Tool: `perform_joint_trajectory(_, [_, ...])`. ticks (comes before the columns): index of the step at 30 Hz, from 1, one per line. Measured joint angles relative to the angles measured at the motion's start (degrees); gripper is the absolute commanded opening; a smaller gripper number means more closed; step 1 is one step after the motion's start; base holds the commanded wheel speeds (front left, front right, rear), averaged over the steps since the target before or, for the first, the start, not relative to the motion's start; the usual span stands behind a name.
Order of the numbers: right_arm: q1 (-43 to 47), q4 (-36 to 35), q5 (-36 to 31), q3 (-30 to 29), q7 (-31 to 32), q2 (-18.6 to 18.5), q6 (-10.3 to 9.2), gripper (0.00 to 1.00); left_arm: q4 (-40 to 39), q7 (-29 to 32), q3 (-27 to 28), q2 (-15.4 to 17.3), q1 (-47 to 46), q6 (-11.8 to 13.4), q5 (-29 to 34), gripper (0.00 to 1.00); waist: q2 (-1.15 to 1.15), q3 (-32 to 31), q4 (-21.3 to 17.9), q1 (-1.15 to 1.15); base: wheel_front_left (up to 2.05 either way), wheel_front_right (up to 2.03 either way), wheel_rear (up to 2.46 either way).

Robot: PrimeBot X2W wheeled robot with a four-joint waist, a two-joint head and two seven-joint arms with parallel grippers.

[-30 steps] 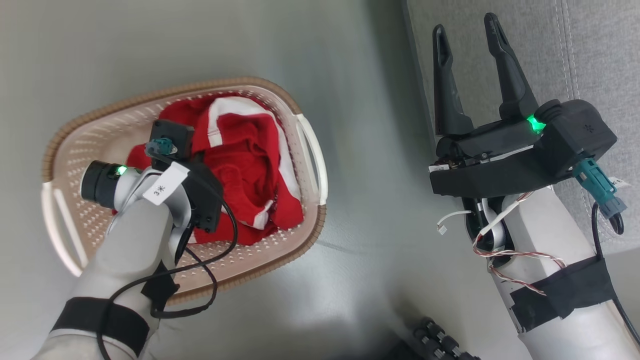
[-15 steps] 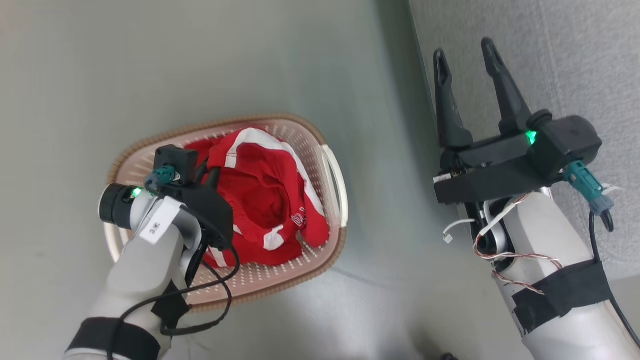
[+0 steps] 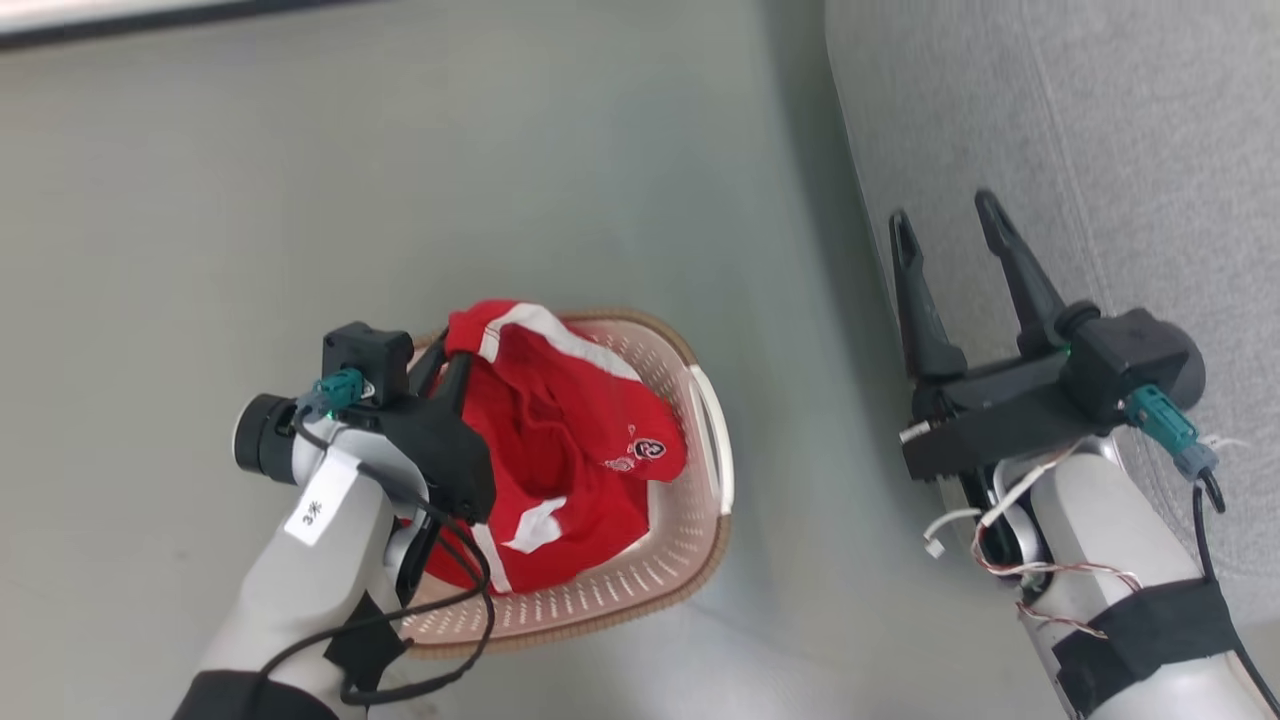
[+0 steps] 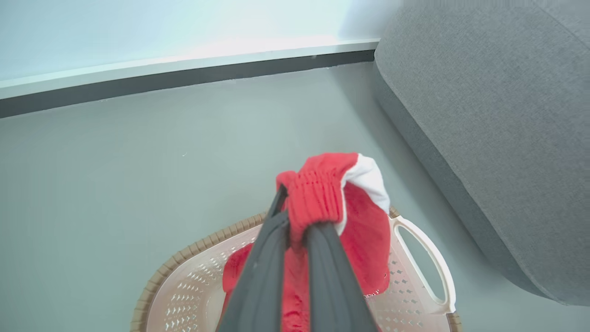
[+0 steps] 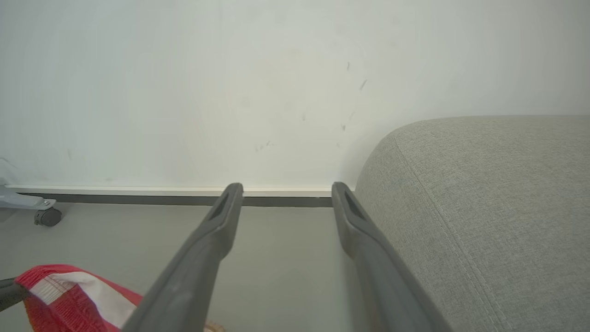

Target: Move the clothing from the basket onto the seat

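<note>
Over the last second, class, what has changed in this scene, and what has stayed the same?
The left gripper, jaws clamped on the clothing, has lifted it until it hangs partly above the basket. The head view shifted as the camera moved. Unchanged: the right gripper open and empty.

Left claw (image 3: 447,358) clamped, seemingly fully; right claw (image 3: 942,212) spread wide.

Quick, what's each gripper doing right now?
Left gripper: shut on the clothing, over the basket.
Right gripper: open, holding nothing, near the seat.
</note>
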Motion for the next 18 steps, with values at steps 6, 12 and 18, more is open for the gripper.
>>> perform_joint_trajectory(6, [2.5,1.4,0.0,0.1,0.0,-0.6,0.79,1.00,-2.6,-0.5,0.3,-0.1,2.5,-0.1,-0.3,0.00,0.00,-4.3,1.5,0.00,0.00,0.00,0.00])
perform_joint_trajectory(12, [5.1,2.4,0.7,0.2,0.0,-0.6,1.57,1.00,-5.7,-0.5,0.8,-0.3,4.7,-0.1,-1.8,0.00,0.00,-8.7,2.8,0.00,0.00,0.00,0.00])
perform_joint_trajectory(18, [7.6,2.6,1.3,0.2,0.0,-0.6,1.66,1.00,-10.0,-0.5,1.8,-0.3,7.4,-0.1,-2.3,0.00,0.00,-13.0,3.8,-0.01,0.00,0.00,0.00])
